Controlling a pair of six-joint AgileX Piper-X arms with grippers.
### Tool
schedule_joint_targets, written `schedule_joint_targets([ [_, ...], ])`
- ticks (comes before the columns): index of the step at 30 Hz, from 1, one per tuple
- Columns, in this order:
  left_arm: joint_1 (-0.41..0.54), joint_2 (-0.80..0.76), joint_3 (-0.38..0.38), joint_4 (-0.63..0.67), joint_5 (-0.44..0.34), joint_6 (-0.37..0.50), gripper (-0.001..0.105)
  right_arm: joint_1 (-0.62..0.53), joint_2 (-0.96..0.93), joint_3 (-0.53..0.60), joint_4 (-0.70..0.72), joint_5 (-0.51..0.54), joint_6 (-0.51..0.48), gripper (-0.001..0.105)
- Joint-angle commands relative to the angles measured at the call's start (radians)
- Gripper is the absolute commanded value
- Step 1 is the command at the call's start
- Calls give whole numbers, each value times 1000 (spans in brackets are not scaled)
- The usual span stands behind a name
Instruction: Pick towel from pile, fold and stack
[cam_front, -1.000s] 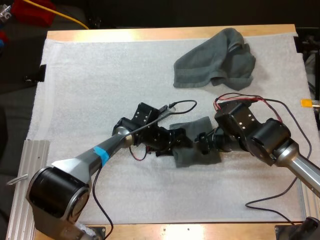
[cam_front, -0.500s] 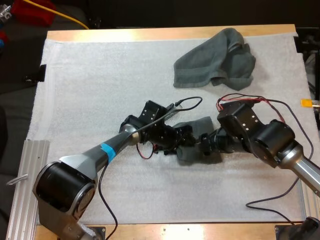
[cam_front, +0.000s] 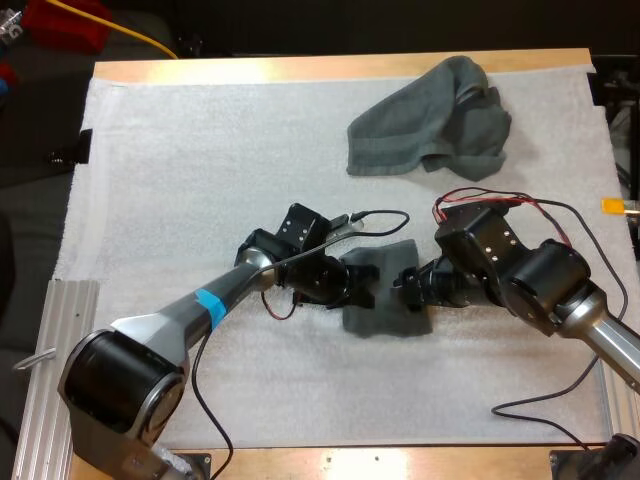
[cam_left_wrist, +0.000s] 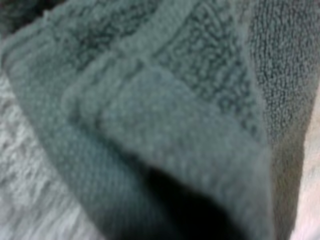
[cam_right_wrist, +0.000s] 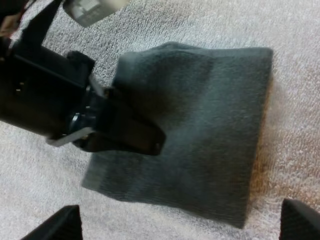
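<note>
A small folded dark grey-green towel (cam_front: 390, 305) lies flat on the mat between my two arms. My left gripper (cam_front: 358, 280) is at its left edge, shut on the towel's border. In the left wrist view the towel's hem (cam_left_wrist: 175, 125) folds up very close, with a dark gap under it. The right wrist view looks down on the same towel (cam_right_wrist: 210, 130), with the left gripper (cam_right_wrist: 145, 137) lying over its edge. My right gripper (cam_front: 408, 288) hovers at the towel's right side, open, its fingertips (cam_right_wrist: 300, 220) wide apart and clear of the cloth. A crumpled towel (cam_front: 430, 120) sits at the far right.
The white mat (cam_front: 200, 170) covers most of the wooden table. An aluminium rail (cam_front: 40, 380) runs along the near left side. Bare mat lies to the left and in front of the folded towel.
My left gripper went from open to shut at the folded towel's left edge. The towel shifted slightly left and nearer. The right gripper stayed open and barely moved.
</note>
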Motion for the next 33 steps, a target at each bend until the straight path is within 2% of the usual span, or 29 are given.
schedule_joint_targets([
  [1,19,-21,-11,39,-19,54,0,0,-12,-3,17,-2,-12,75],
  [9,173,-91,-13,212,-67,274,0,0,-12,-3,17,-2,-12,75],
  [11,224,-95,-31,292,-87,364,0,0,-12,-3,17,-2,-12,75],
  [14,279,-95,-70,413,-175,499,0,0,-12,-3,17,-2,-12,75],
  [17,334,-95,-117,509,-265,598,0,0,-12,-3,17,-2,-12,75],
  [25,477,-95,-190,608,-389,718,0,0,-12,-3,17,-2,-12,75],
  [27,508,-95,-191,619,-440,756,0,0,-12,-3,19,-2,-12,75],
  [29,541,-95,-191,623,-525,775,0,0,-12,-3,24,-2,-12,75],
  [33,591,-95,-191,616,-607,783,0,0,-12,-3,38,-2,-12,75],
])
